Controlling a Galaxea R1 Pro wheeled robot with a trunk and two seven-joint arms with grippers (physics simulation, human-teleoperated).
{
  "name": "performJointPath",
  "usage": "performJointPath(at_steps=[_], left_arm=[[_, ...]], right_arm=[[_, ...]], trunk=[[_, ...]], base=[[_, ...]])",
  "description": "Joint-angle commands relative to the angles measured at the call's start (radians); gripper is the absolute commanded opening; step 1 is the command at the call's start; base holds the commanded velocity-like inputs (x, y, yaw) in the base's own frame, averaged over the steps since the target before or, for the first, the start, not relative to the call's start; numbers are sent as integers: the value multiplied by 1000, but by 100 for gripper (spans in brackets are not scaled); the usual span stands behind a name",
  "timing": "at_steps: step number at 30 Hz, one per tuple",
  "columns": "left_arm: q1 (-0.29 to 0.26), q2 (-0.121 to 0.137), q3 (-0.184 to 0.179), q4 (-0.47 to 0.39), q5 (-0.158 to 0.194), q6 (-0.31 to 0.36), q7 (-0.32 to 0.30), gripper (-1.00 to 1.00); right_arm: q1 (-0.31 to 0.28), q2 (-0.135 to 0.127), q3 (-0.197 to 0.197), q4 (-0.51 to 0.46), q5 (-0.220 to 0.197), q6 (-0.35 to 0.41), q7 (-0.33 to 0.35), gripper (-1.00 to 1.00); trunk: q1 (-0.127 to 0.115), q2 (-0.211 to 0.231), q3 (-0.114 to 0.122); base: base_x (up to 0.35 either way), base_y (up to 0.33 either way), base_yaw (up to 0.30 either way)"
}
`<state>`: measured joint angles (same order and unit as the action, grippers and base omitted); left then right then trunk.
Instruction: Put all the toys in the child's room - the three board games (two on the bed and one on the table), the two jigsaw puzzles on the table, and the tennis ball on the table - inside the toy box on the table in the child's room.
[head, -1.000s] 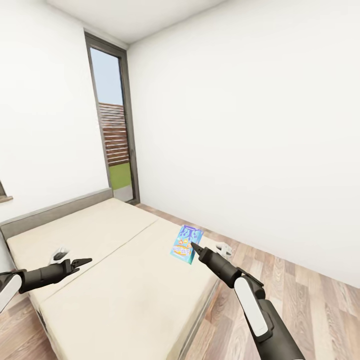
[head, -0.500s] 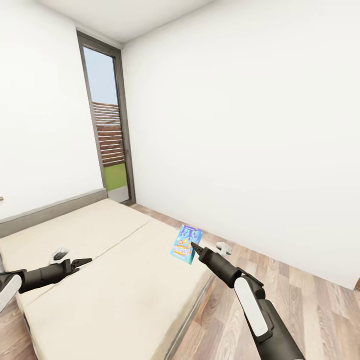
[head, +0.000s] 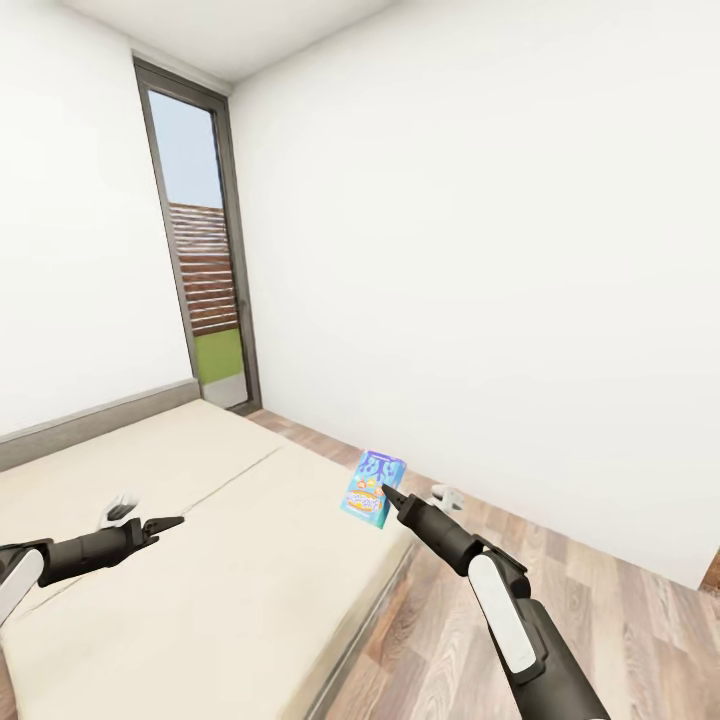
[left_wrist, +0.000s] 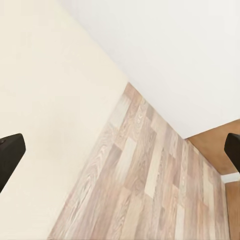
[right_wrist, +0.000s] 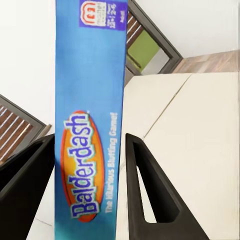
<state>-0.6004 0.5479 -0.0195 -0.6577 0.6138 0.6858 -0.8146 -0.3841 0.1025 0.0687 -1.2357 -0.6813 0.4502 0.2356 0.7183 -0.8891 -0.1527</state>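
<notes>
A: Starting at the left, what is the left end effector (head: 172, 521) doing?

B: It hangs over the bed (head: 200, 560), near the mattress's left side, carrying nothing. In the left wrist view its two fingertips (left_wrist: 9, 156) sit at opposite borders with floor (left_wrist: 145, 185) between them, so the fingers are spread wide.

A: And to the right?

B: The right end effector (head: 390, 496) pinches the blue board game (head: 372, 487) above the bed's right edge, clear of the mattress. In the right wrist view the box (right_wrist: 89, 125) stands edge-on between the two dark fingers (right_wrist: 145, 190), which press on its broad faces.

A: Which way does it point?

B: It stands almost upright with a slight tilt. From the head view its printed face is turned toward the camera and its long axis runs close to vertical, top end up.

A: How would you expect it to handle?

B: I judge it a light, stiff cardboard box with smooth, glossy faces, so it could slide or swing in a narrow pinch. The hold looks to be about midway along its right long edge; gripping across the thin dimension near the middle should help steady it.
</notes>
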Motion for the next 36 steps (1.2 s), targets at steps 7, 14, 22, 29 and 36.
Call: performJointPath(at_steps=[7,14,22,29,36], left_arm=[[-1,0,-3,0,6,6,0,100],[-1,1,-2,0,6,6,0,100],[-1,1,-2,1,6,6,0,100],[-1,1,-2,0,6,6,0,100],[-1,1,-2,0,6,6,0,100]], right_arm=[[-1,0,-1,-1,-7,5,1,-100],[-1,0,-3,0,-10,9,2,-100],[-1,-1,-3,2,-9,10,2,-100],[-1,0,-3,9,-9,8,2,-100],[-1,0,-11,13,-14,8,2,-100]], trunk=[[0,-1,-2],[0,-1,-2],[0,-1,-2],[0,-1,-2],[0,-1,-1]], base=[[73,-292,0],[111,-222,-103],[19,-24,-269],[1,-1,-280],[0,0,-222]])
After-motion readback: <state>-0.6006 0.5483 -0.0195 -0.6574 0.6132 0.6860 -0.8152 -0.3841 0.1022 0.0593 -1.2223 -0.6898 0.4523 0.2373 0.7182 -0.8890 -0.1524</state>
